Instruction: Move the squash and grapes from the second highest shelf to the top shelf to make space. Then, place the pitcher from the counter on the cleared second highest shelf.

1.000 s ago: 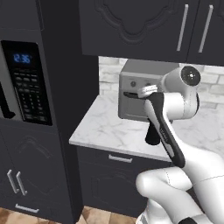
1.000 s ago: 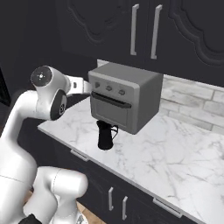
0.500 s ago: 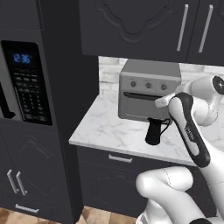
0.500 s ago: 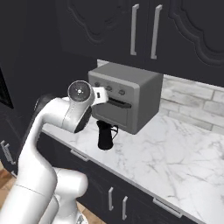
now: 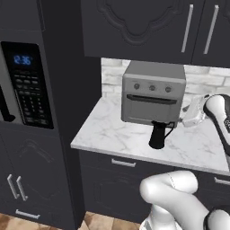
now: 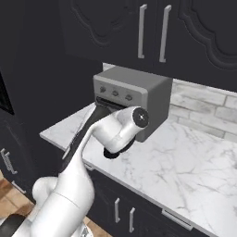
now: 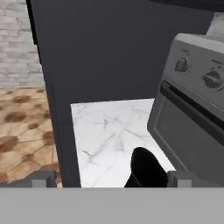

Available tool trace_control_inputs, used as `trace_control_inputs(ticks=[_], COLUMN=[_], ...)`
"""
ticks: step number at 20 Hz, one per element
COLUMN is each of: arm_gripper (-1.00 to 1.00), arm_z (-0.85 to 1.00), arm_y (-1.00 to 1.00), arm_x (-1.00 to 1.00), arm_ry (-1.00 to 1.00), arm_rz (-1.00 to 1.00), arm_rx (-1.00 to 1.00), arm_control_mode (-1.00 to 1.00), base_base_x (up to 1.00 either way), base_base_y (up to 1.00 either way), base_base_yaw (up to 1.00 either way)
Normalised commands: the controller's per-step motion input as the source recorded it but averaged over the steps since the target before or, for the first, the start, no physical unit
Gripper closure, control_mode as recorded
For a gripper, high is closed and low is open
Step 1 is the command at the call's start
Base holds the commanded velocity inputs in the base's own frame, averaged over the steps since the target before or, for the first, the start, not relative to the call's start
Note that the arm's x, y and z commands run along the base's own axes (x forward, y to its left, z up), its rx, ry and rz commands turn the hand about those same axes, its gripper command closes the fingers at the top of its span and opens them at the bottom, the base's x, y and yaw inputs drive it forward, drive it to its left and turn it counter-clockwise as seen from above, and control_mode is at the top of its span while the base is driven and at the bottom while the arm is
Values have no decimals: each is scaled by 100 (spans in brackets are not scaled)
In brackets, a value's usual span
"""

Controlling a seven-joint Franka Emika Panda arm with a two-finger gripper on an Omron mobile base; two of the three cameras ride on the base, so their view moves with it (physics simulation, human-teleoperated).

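Marble worktop [image 5: 117, 134] carries the black pitcher [image 5: 157, 135], standing upright just in front of the silver toaster oven [image 5: 152, 92]. I see my pincer [image 7: 111, 180] spread wide, the pitcher ahead of its 2 tips, untouched.

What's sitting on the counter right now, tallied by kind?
Pitcher: 1
Toaster oven: 1
Total on the counter: 2

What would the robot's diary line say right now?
pincer: open, empty | pitcher: upright on counter, before toaster oven | fridge: closed
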Motion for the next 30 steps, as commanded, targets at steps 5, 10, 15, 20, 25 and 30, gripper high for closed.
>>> trace_control_inputs(ticks=[5, 10, 15, 20, 25, 30], arm_gripper=[-100, -100, -100, -100, -100, -100], arm_z=[-54, -70, -41, -4, 0, -7], arm_y=[-25, -2, 0, 0, -4, -1], arm_x=[16, 22, 20, 12, 26, 30], arm_ry=[2, -7, -9, 0, 0, 0], arm_rz=[43, 32, 10, 0, 0, 0], arm_rx=[-9, -9, -1, 0, 0, 0], arm_control_mode=[-100, -100, -100, -100, -100, -100], base_base_x=[0, 0, 0, 0, 0, 0], base_base_y=[0, 0, 0, 0, 0, 0], base_base_yaw=[0, 0, 0, 0, 0, 0])
